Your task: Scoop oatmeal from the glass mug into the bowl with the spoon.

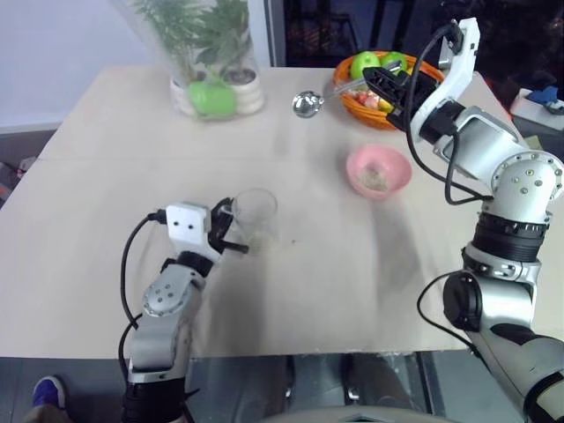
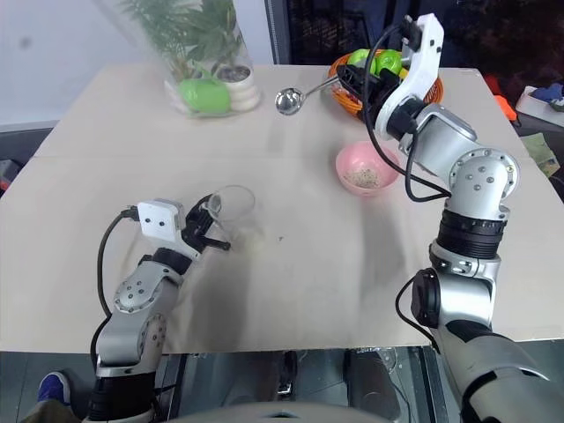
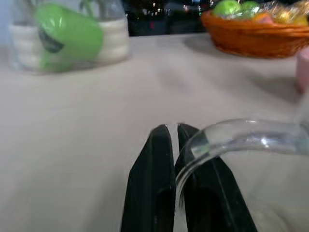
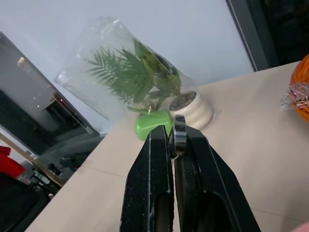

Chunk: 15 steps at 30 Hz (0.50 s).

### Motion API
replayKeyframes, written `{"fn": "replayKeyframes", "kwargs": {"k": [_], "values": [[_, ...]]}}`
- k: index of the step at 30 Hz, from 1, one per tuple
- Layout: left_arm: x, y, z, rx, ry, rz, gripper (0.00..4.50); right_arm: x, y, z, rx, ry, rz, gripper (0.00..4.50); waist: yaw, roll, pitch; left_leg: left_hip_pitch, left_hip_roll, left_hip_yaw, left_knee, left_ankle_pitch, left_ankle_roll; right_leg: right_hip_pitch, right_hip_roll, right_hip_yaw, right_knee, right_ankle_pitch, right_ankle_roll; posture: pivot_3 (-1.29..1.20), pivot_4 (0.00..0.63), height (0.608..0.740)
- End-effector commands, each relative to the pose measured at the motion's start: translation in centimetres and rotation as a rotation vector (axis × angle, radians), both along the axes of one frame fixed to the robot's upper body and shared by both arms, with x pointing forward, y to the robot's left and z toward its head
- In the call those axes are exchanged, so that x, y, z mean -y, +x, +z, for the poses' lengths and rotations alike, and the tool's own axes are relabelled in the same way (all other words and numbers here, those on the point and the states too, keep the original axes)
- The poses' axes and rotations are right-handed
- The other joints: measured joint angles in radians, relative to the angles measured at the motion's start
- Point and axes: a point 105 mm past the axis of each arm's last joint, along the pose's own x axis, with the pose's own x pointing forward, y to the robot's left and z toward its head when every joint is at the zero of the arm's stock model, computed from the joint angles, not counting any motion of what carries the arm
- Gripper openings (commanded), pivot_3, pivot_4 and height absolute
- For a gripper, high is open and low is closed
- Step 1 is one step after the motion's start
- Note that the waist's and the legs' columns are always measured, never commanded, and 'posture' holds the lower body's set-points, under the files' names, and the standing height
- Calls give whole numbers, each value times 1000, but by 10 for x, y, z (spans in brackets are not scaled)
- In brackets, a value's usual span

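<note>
Your left gripper [image 1: 231, 234] is closed on the handle of the glass mug [image 1: 255, 214], which stands upright on the bench [image 1: 106, 176] in front of the left arm. In the left wrist view the handle's glass loop crosses only the tips of the fingers [image 3: 159, 164] — a shallow hold. If you tilt or lift the mug, expect the smooth glass to pivot or slip out.

Your right gripper [image 2: 352, 81] is clamped on the end of the spoon [image 2: 289, 100] handle and holds it high over the far side of the bench, with the spoon's bowl out to the left of the fruit basket [image 2: 345, 99]. The long lever can let the handle twist between the fingers, so flakes would spill on the way across.

The pink bowl [image 2: 366, 169] sits below the right arm, some oatmeal [image 2: 362, 178] already in it. It is light; a low forearm or trailing cable could nudge it. The mug's contents cannot be made out — check before you dip.
</note>
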Motion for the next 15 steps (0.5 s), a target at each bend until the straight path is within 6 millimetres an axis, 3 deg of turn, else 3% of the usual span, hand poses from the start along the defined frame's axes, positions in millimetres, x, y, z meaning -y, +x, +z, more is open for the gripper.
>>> {"fn": "replayKeyframes", "kwargs": {"k": [1,6,11,15], "values": [[0,1,8,31,2,19,62,-4,-14,13,81,-23,32,0,0,0,0,0,0,0,0,0,0,0,0,0,0,0,0,0,150,740],[-9,8,19,56,-23,80,62,-18,-30,23,165,-88,88,0,0,0,0,0,0,0,0,0,0,0,0,0,0,0,0,0,150,740],[-27,32,44,128,37,194,62,-42,-60,47,291,-123,232,0,1,0,0,0,0,-1,0,0,0,0,0,-1,0,0,0,0,150,740],[-34,48,60,156,96,262,62,-56,-72,51,342,-197,288,0,0,0,0,0,0,-1,0,0,0,0,1,-1,-1,0,0,0,150,740]]}}
